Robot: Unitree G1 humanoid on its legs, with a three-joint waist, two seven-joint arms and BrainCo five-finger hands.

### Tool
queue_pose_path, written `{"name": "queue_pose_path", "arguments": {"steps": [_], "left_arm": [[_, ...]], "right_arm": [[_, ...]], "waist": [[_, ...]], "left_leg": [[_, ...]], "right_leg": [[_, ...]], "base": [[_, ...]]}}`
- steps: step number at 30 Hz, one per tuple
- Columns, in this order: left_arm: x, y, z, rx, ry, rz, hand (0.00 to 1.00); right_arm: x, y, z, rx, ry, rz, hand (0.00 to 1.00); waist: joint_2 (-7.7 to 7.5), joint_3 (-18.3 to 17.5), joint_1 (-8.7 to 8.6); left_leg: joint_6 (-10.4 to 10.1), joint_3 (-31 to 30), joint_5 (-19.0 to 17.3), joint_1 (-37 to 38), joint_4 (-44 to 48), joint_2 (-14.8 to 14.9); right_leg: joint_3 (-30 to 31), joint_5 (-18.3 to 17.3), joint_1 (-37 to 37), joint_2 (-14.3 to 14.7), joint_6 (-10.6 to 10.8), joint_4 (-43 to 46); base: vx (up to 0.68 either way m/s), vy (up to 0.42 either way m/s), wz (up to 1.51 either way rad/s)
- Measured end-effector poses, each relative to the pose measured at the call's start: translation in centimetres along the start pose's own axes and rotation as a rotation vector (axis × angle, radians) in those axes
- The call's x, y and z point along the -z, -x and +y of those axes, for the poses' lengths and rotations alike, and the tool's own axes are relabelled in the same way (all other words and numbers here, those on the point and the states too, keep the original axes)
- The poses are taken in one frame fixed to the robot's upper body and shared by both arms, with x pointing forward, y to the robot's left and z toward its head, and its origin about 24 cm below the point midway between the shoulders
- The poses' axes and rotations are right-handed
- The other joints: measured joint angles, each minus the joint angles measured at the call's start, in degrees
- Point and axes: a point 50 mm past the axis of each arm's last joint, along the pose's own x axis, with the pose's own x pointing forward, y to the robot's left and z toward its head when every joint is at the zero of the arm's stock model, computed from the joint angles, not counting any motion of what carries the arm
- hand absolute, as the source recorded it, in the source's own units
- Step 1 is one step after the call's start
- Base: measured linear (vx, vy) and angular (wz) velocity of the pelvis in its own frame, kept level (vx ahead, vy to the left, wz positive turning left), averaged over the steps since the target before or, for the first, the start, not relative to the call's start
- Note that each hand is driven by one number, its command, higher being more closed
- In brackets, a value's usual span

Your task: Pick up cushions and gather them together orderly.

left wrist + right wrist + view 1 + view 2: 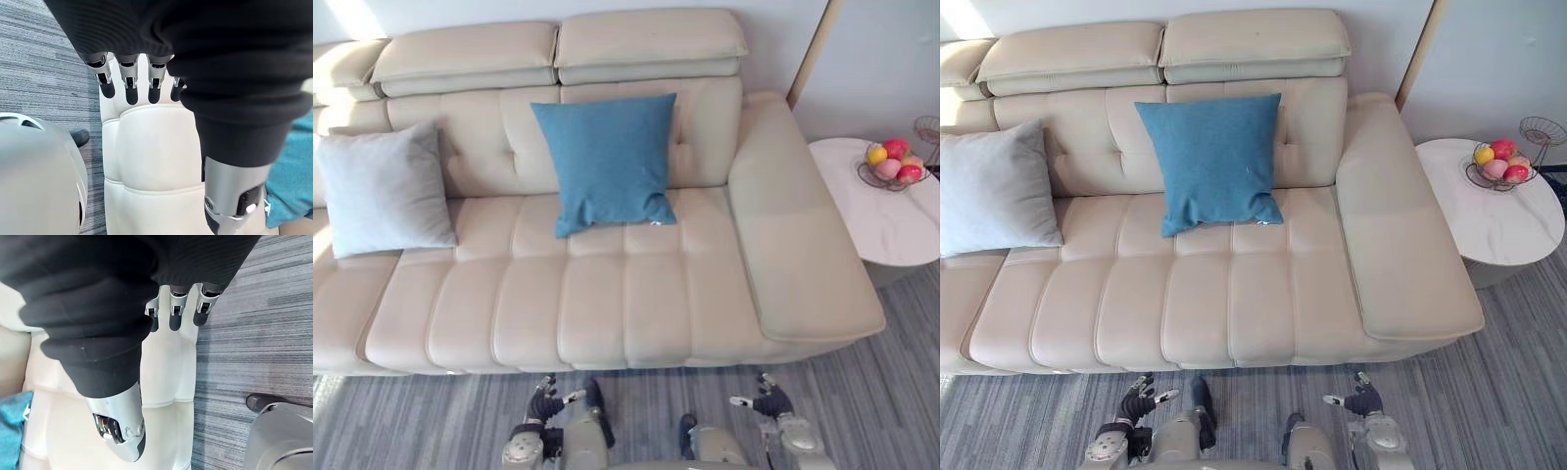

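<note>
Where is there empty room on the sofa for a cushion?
The front strip of the sofa seat is bare. So is the gap between the grey cushion and the blue cushion, and the seat right of it up to the armrest. The fruit basket crowds the side table's far edge.

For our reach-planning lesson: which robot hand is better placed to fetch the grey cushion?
Left, probably. The grey cushion leans at the left end of the sofa, nearer the left hand; the right hand hangs farther right. Both are open and empty.
</note>
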Motion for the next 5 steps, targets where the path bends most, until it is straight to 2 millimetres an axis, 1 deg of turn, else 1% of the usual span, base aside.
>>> {"name": "queue_pose_path", "arguments": {"steps": [1, 2, 3, 4, 5], "left_arm": [[-0.07, -0.02, 0.09, -0.003, 0.0, -0.003, 0.0], [-0.1, -0.03, 0.22, -0.006, -0.001, -0.004, 0.0], [-0.16, -0.06, 0.36, -0.009, -0.001, -0.006, 0.0], [-0.3, -0.14, 0.61, -0.014, -0.006, -0.008, 0.0], [-0.42, -0.21, 0.66, -0.015, -0.008, -0.011, 0.0]], "right_arm": [[0.3, 0.12, -0.49, 0.014, -0.003, 0.009, 0.0], [0.45, 0.17, -0.64, 0.019, -0.005, 0.015, 0.0], [0.72, 0.26, -0.78, 0.028, -0.018, 0.024, 0.0], [1.0, 0.36, -0.46, 0.024, -0.033, 0.036, 0.0], [1.28, 0.49, -0.49, 0.028, -0.043, 0.044, 0.0]], "waist": [[0.47, -0.27, -0.31], [0.67, -0.38, -0.43], [1.68, -1.04, -0.74], [0.7, -1.21, -1.13], [0.51, -1.54, -1.18]], "left_leg": [[0.55, -0.44, -4.23, 2.75, 0.42, -1.23], [0.76, -0.81, -5.93, 4.76, -1.52, -1.8], [0.89, -1.24, -6.08, 7.39, -7.82, -2.8], [1.19, -1.07, -3.56, 8.08, -11.0, -4.05], [1.58, -1.02, -2.61, 8.71, -13.34, -4.61]], "right_leg": [[0.01, 1.04, 0.07, -0.23, 0.51, -1.31], [0.01, 1.78, 0.07, -0.23, 0.8, -2.2], [-0.01, 2.76, 0.1, 0.02, 1.75, -3.38], [-0.06, 3.86, 0.08, -0.69, 2.9, -4.76], [-0.39, 5.39, 0.54, -0.79, 3.11, -6.57]], "base": [[-0.12, 0.06, 0.07], [-0.09, 0.112, 0.03], [-0.03, 0.099, 0.03], [-0.03, 0.091, 0.05], [-0.03, 0.035, 0.05]]}}
